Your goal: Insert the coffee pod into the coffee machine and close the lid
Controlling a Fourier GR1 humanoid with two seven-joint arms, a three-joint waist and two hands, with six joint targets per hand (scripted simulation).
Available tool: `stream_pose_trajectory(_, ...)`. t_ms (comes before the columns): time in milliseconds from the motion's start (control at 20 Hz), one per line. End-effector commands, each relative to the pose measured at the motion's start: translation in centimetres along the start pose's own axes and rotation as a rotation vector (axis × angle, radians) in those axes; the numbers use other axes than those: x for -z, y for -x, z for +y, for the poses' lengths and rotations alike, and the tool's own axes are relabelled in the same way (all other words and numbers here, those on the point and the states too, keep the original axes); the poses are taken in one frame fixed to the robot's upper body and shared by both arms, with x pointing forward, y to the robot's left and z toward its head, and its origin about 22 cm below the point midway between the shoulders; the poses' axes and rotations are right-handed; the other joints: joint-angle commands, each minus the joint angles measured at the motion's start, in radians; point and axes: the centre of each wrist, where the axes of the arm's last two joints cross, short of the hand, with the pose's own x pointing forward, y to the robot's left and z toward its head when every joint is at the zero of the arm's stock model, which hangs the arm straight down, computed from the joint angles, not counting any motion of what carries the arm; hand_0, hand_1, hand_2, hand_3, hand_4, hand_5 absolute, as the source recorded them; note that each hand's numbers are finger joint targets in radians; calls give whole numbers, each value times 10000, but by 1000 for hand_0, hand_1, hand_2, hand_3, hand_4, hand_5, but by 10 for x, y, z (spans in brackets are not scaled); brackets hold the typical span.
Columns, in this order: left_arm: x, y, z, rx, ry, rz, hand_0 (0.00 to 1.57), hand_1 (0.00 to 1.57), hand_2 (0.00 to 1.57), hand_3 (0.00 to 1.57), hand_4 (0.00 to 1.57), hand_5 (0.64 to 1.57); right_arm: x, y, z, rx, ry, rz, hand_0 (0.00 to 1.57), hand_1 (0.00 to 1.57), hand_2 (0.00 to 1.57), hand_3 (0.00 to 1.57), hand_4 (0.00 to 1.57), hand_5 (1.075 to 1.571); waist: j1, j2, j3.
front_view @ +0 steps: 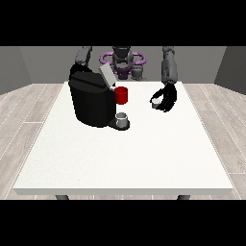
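Note:
A black coffee machine (91,101) stands on the white table (125,153) at the view's left, with its grey lid (106,76) tilted up and open. A small grey cup (123,117) sits on its drip base. From the machine's front juts a red pod holder. The hand at the view's right (167,98) hangs just above the table, its fingers curled round a small white coffee pod (156,101). The arm at the view's left drops behind the machine, so its hand is hidden.
The table's near half stretches wide towards the camera. The robot's torso (122,62) stands behind the far edge. Wooden floor surrounds the table.

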Motion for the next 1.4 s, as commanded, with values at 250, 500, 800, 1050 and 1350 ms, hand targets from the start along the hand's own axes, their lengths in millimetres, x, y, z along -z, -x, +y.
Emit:
stream_pose_trajectory(250,-3,13,-5,1435,173,31,1028,1028,1112,890,287,1571,3,-6,-8,285,18,-264,0,0,0,0,514,1571,-150,145,-7)
stream_pose_trajectory(500,8,-6,-2,1105,143,-1298,1317,1317,1430,1407,548,1571,9,-3,-14,407,168,-191,0,0,0,0,426,1571,60,211,-7)
stream_pose_trajectory(800,37,-67,38,912,742,-2413,1388,1388,1408,1353,583,1571,0,32,-13,264,658,704,0,0,0,0,445,1571,370,-588,0)
stream_pose_trajectory(1050,45,-97,49,959,723,-2992,1258,1258,1321,1297,529,1571,13,26,-16,513,597,796,0,0,0,0,505,1571,423,-634,-1)
stream_pose_trajectory(1350,53,-103,91,836,211,-2927,1252,1252,1329,1292,573,1571,14,7,-4,240,-280,471,0,0,0,0,443,1571,-339,-462,-6)
